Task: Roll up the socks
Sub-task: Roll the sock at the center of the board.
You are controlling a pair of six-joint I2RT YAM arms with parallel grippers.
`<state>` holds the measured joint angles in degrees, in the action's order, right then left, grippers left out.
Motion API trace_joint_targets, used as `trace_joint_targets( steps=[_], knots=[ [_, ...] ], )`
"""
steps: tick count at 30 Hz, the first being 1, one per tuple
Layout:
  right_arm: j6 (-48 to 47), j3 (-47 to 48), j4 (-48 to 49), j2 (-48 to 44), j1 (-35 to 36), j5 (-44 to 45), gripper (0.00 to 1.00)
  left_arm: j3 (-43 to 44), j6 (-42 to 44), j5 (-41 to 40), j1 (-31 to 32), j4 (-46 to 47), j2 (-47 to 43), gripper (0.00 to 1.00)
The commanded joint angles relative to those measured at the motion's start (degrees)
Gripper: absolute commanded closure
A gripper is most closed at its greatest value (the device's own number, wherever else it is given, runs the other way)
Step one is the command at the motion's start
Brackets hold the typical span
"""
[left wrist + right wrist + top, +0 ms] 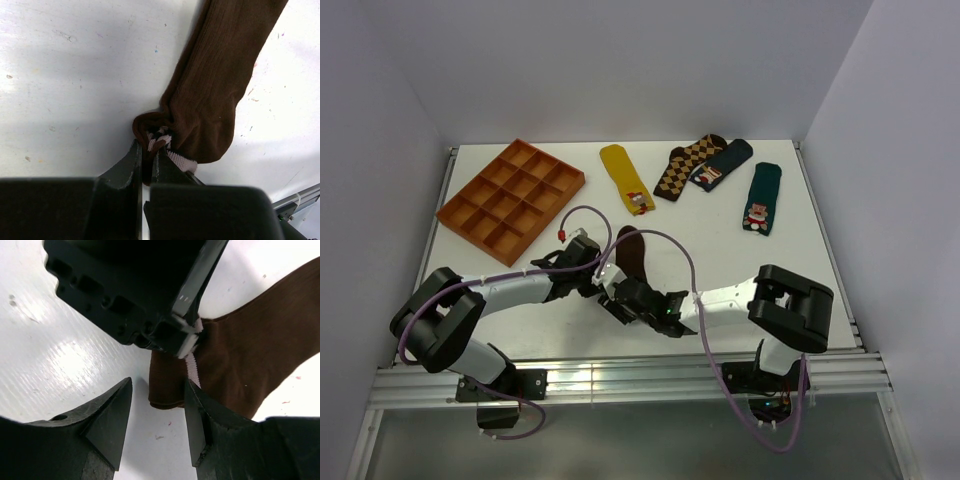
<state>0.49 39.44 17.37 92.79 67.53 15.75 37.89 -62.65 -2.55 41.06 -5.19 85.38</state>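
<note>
The dark brown sock (632,252) lies on the white table, its body running away from the arms. In the left wrist view the sock (215,90) is bunched at its cream-striped cuff. My left gripper (148,150) is shut on that bunched cuff; from above it (603,278) sits at the sock's near end. My right gripper (157,400) is open, its jaws standing either side of the sock's folded near edge (175,385), just short of it. From above the right gripper (625,297) is right next to the left one. The left gripper's body fills the top of the right wrist view.
An orange compartment tray (511,198) stands at the back left. A mustard yellow sock (626,178), a brown-and-tan diamond sock (685,166), a dark blue sock (722,164) and a dark green sock (761,197) lie along the back. The table's front rail (620,378) runs by the arm bases.
</note>
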Motion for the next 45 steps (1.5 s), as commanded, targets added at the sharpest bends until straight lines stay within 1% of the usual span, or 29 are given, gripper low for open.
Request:
trace_joint_targets(
  steps=[1,3,5,16,19,20,21,22,24,26,27,28,30,33,34,36,37,40,41,45],
  knots=[
    [-0.6,2.0,1.0,1.3,0.1,0.2,0.47,-0.2,0.8,0.8,0.6,-4.7,1.6,1.00],
    [-0.6,2.1,0.5,1.8,0.3,0.7,0.48,-0.3,0.4,1.1,0.6,-4.6,1.8,1.00],
    [1.4,2.2,0.0,2.5,0.5,1.0,0.49,-0.4,0.0,1.1,0.6,-4.2,2.0,1.00],
    [5.7,6.1,-7.2,8.2,0.5,4.3,0.56,0.0,-1.2,2.0,0.5,-4.5,2.3,1.00],
    [6.4,6.3,-8.3,8.7,0.5,4.6,0.65,0.0,-1.5,1.9,0.6,-4.7,2.0,1.00],
    [6.5,6.2,-8.5,8.5,0.5,4.2,0.73,0.0,-1.6,1.9,0.6,-4.7,1.9,1.00],
    [6.7,6.1,-8.7,8.2,0.5,4.0,0.78,0.1,-1.7,1.8,0.6,-4.7,1.7,0.99],
    [7.0,6.1,-8.8,8.2,0.5,3.7,0.88,0.1,-1.8,1.8,0.5,-4.7,1.7,1.00],
    [7.3,6.1,-9.2,7.7,0.5,2.6,0.98,0.0,-2.4,1.7,0.6,-4.6,1.3,1.00],
    [7.9,5.8,-9.5,7.2,0.3,1.5,1.00,-0.5,-3.3,1.5,0.6,-4.2,0.7,0.98],
    [8.2,5.7,-9.6,7.1,0.1,-0.3,1.00,-0.7,-3.7,1.0,0.6,-4.0,-0.3,0.96],
    [9.1,5.2,-9.7,6.5,-0.4,-1.3,1.00,-1.2,-4.4,0.7,0.6,-3.6,-0.8,0.91],
    [10.6,4.8,-10.1,6.0,-1.3,-5.2,1.00,-1.6,-5.0,-0.4,0.5,-3.3,-2.7,0.85],
    [12.8,3.9,-10.2,4.6,-4.1,-10.8,1.00,-2.4,-5.6,-1.5,0.5,-2.8,-5.7,0.68],
    [13.4,3.9,-10.2,4.2,-4.9,-14.4,1.00,-2.5,-5.8,-2.3,0.4,-2.6,-6.5,0.61],
    [14.9,3.9,-10.7,4.1,-7.2,-17.8,1.00,-3.4,-6.2,-3.1,0.3,-2.1,-8.9,0.50],
    [15.4,4.3,-10.9,4.1,-7.9,-21.3,1.00,-4.1,-6.3,-3.9,0.2,-2.0,-9.8,0.42],
    [18.1,3.5,-9.6,4.5,-11.4,-27.1,1.00,-6.0,-7.3,-5.1,0.1,-1.1,-13.4,0.31],
    [19.8,3.1,-7.8,4.6,-13.6,-31.7,1.00,-6.5,-7.7,-5.9,0.0,-0.9,-15.1,0.29],
    [22.4,3.1,-6.5,6.3,-18.0,-40.0,1.00,-9.1,-8.0,-6.6,-0.1,0.4,-18.4,0.28]
  ],
)
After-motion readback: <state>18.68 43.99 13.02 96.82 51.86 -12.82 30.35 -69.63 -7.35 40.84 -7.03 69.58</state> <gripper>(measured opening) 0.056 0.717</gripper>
